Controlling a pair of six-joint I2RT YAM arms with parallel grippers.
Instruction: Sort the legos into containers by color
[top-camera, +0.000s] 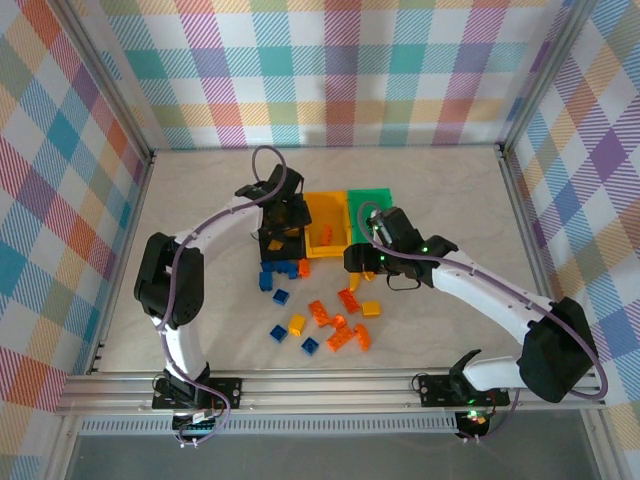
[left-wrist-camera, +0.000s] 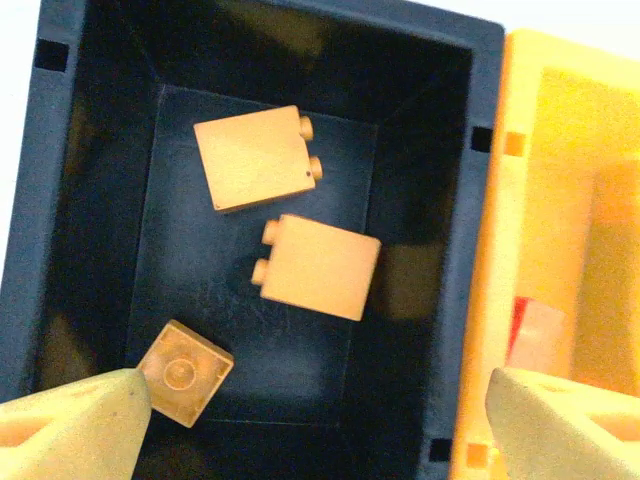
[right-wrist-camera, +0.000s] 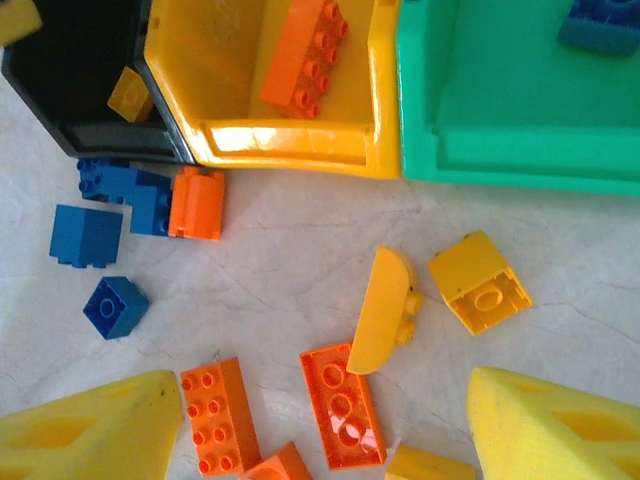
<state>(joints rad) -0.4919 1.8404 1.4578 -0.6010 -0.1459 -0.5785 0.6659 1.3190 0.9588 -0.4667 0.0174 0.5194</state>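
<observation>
Left gripper hangs wide open over the black bin. Its wrist cam catches three yellow bricks inside, while from the top view the arm partly covers them. Right gripper is open too and empty, above loose legos in front of the yellow-orange bin and green bin.

My left pincer hangs spread wide above the black bin, where three yellow bricks lie loose; the yellow-orange bin adjoins it.

Table (marbled) under legos, containers
</observation>
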